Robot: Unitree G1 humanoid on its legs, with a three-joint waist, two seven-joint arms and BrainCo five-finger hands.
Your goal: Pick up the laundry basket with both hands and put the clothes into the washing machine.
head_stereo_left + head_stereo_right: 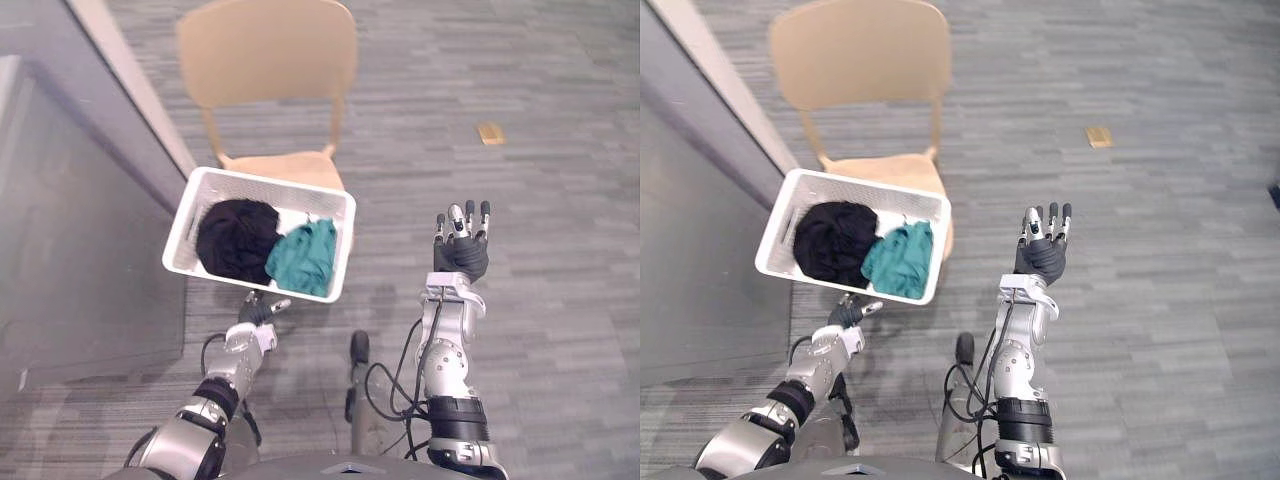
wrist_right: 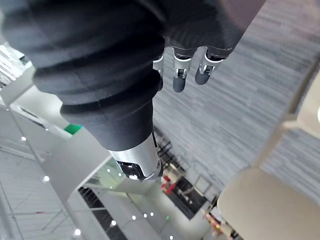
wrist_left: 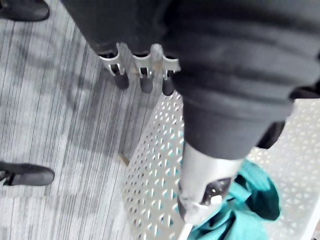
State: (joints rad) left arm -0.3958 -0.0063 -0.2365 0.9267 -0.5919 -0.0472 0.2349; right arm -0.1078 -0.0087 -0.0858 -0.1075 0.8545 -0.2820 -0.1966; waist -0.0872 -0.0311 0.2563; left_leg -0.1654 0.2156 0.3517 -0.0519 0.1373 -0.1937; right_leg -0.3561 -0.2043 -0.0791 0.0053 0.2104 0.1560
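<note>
A white perforated laundry basket (image 1: 270, 182) rests on the seat of a chair. It holds a black garment (image 1: 237, 238) on the left and a teal garment (image 1: 305, 258) on the right. My left hand (image 1: 256, 312) is at the basket's near rim. In the left wrist view its thumb (image 3: 200, 180) lies over the perforated wall (image 3: 150, 190) beside the teal garment (image 3: 245, 200), with the fingers (image 3: 145, 80) on the outside. My right hand (image 1: 461, 255) is raised well to the right of the basket, fingers straight, holding nothing.
A light wooden chair (image 1: 270, 60) stands under the basket. A grey glass panel (image 1: 70, 230) with a pale frame runs along the left side. A small tan piece (image 1: 490, 132) lies on the grey carpet at the far right.
</note>
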